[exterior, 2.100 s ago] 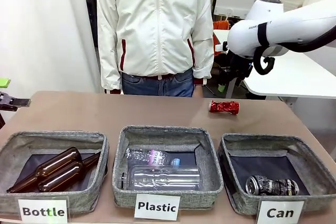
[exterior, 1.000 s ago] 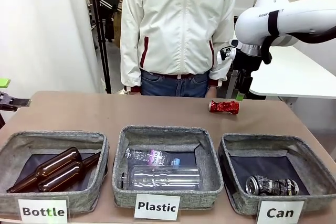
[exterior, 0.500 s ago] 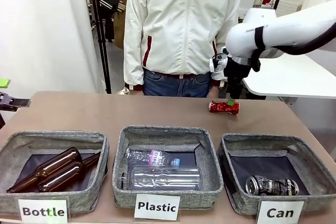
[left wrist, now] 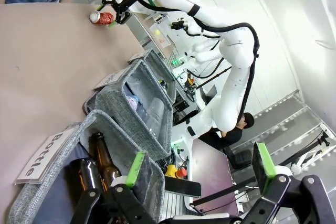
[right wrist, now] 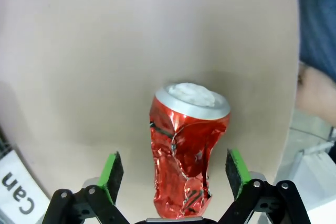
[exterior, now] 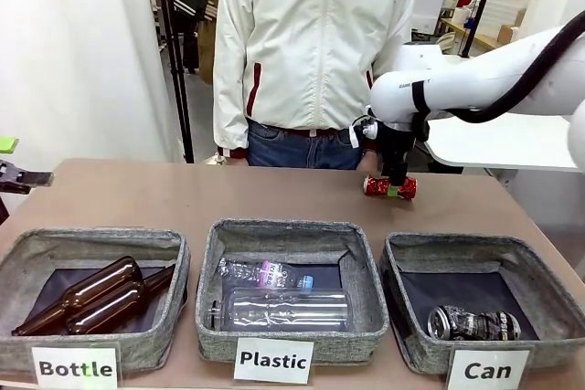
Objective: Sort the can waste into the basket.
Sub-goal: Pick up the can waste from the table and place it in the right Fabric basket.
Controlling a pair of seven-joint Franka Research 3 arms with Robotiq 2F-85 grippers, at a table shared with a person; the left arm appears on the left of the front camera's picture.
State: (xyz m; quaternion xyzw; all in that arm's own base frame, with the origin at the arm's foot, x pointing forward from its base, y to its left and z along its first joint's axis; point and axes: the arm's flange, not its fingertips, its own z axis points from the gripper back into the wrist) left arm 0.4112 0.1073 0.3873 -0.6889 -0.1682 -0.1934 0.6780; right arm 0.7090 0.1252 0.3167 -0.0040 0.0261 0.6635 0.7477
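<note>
A crushed shiny red can [exterior: 390, 186] lies on its side on the table's far right part, in front of the person. My right gripper [exterior: 396, 189] has come down over it. In the right wrist view the red can [right wrist: 186, 150] lies between the green pads [right wrist: 111, 170], which stand open on either side with gaps to the can. A dark crushed can [exterior: 473, 323] lies inside the grey basket [exterior: 395, 267] marked "Can" at the front right. My left gripper [left wrist: 199, 166] hangs open and holds nothing, off the table's left edge [exterior: 13, 163], near the Bottle basket.
A middle basket [exterior: 212, 253] marked "Plastic" holds clear bottles. The left basket [exterior: 23, 248] marked "Bottle" holds brown glass bottles. A person in a white jacket [exterior: 311, 43] stands at the far edge, close behind the red can.
My right arm has moved down, bringing its open gripper from above the red can down onto it. The person has shifted slightly. The left arm stayed still.
</note>
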